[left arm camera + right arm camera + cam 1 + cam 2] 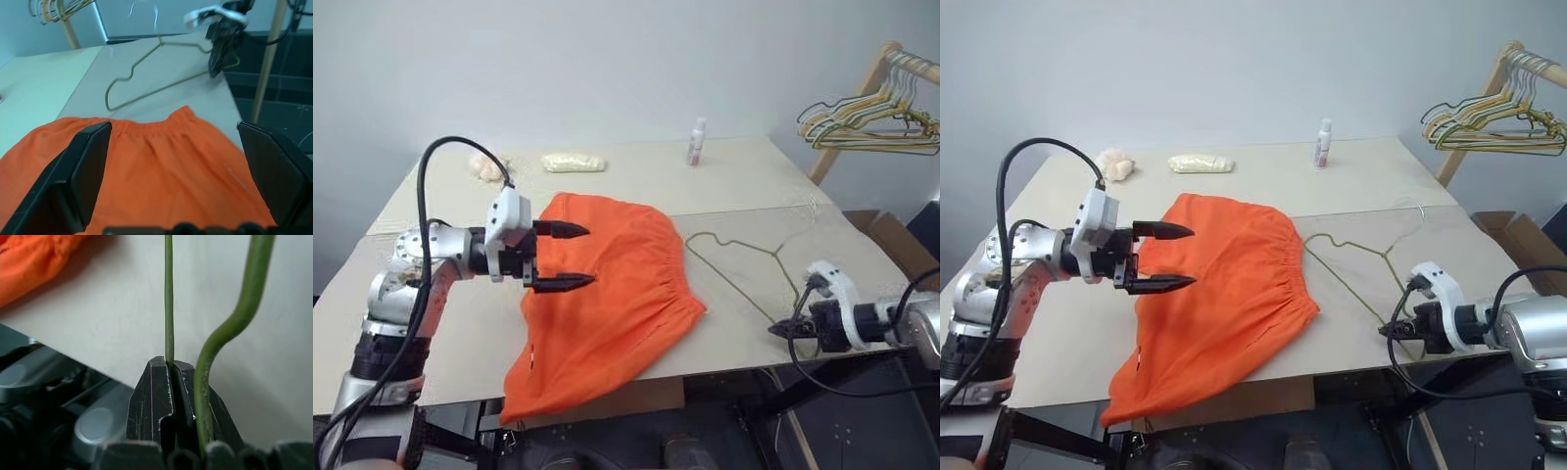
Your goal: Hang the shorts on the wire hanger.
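I've got the L tool [560,257] hovering level over the shorts [607,304], pointing across to my R, fingers spread wide, nothing in them. L arm bent at the elbow, forearm roughly horizontal above the surface [460,343]. Shorts lie flat mid-surface, waistband toward the wire hanger [744,269], lower edge drooping over the near edge. R tool [1389,330] sits low at the near R edge, angled down and inward, fingers pinched tight on the hanger's thin wire at its near corner. Hanger lies on the surface just R of the shorts, hook toward the far side.
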{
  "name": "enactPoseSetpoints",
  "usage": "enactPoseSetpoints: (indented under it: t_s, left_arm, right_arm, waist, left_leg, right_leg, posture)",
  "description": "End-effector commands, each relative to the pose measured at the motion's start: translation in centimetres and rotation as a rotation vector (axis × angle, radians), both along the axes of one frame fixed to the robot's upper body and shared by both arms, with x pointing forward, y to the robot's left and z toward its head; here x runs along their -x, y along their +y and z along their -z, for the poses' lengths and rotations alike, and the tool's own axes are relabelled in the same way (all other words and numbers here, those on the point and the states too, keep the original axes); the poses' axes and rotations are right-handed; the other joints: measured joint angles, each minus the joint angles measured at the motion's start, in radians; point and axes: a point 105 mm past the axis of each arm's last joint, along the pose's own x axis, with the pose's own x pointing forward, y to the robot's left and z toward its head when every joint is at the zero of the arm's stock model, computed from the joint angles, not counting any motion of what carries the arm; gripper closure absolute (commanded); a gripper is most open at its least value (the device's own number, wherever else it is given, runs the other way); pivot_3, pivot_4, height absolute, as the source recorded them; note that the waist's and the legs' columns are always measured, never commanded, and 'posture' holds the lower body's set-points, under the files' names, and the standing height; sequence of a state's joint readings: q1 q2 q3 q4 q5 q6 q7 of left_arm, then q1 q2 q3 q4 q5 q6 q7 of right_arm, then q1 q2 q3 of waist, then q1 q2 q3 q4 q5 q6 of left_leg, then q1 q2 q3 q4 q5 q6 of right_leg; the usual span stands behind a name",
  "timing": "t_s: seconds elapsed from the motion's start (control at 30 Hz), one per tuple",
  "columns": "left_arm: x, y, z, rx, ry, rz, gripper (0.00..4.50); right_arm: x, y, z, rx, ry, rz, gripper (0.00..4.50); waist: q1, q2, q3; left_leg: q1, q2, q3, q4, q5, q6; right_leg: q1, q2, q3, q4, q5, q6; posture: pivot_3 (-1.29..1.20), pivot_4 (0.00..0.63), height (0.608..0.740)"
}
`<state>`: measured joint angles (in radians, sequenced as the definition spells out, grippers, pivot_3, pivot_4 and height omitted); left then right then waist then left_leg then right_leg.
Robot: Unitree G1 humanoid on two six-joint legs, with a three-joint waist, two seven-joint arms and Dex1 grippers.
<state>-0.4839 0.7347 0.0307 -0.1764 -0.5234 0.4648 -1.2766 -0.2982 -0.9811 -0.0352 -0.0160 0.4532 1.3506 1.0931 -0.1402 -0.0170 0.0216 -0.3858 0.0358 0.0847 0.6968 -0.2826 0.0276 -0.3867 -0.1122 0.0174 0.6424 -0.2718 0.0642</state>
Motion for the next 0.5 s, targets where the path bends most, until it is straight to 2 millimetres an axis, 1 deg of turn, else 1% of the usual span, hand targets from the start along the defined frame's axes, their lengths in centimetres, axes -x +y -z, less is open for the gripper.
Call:
enactPoseSetpoints:
  t_s: [0.03, 0.13, 0.3, 0.37, 0.5]
  left_arm:
    - [0.6, 0.1, -1.1, 0.009, -0.035, 0.003, 0.03]
    - [0.7, 0.2, -1.0, 0.005, -0.035, -0.004, 0.03]
    - [0.9, 0.4, -0.9, 0.002, -0.034, -0.018, 0.03]
    - [1.0, 0.4, -0.8, 0.0, -0.033, -0.022, 0.03]
    - [1.0, 0.4, -0.8, -0.001, -0.033, -0.026, 0.03]
  right_arm:
    - [-0.3, 0.7, -0.5, -0.053, 0.045, -0.001, 4.5]
    - [-0.5, 1.4, -0.4, -0.103, 0.087, -0.019, 4.5]
    - [-0.3, 2.6, -1.7, -0.2, 0.102, -0.075, 4.5]
    - [-0.4, 2.6, -1.8, -0.207, 0.097, -0.081, 4.5]
    - [-1.5, 2.0, -1.3, -0.186, 0.08, -0.013, 4.5]
  waist:
    - [0.001, 0.0, 0.0]
    - [0.004, 0.0, 0.0]
    - [0.021, 0.0, 0.0]
    - [0.028, 0.0, 0.0]
    - [0.043, 0.0, 0.0]
  left_leg:
    - [0.0, 0.0, 0.0, 0.0, 0.0, 0.0]
    - [0.0, 0.0, 0.0, 0.0, 0.0, 0.0]
    - [0.0, 0.0, 0.0, 0.0, 0.0, 0.0]
    - [0.0, 0.0, 0.0, 0.0, 0.0, 0.0]
    - [0.0, 0.0, 0.0, 0.0, 0.0, 0.0]
  right_leg:
    - [0.0, 0.0, 0.0, 0.0, 0.0, 0.0]
    - [0.0, 0.0, 0.0, 0.0, 0.0, 0.0]
    - [0.0, 0.001, 0.0, -0.001, 0.0, 0.0]
    - [0.0, 0.0, 0.0, -0.001, 0.0, 0.0]
    - [0.0, 0.0, 0.0, -0.001, 0.0, 0.0]
  posture:
    - [-0.12, 0.0, 0.74]
    - [-0.1, 0.0, 0.74]
    - [-0.09, 0.0, 0.74]
    - [-0.09, 0.0, 0.74]
    - [-0.08, 0.0, 0.74]
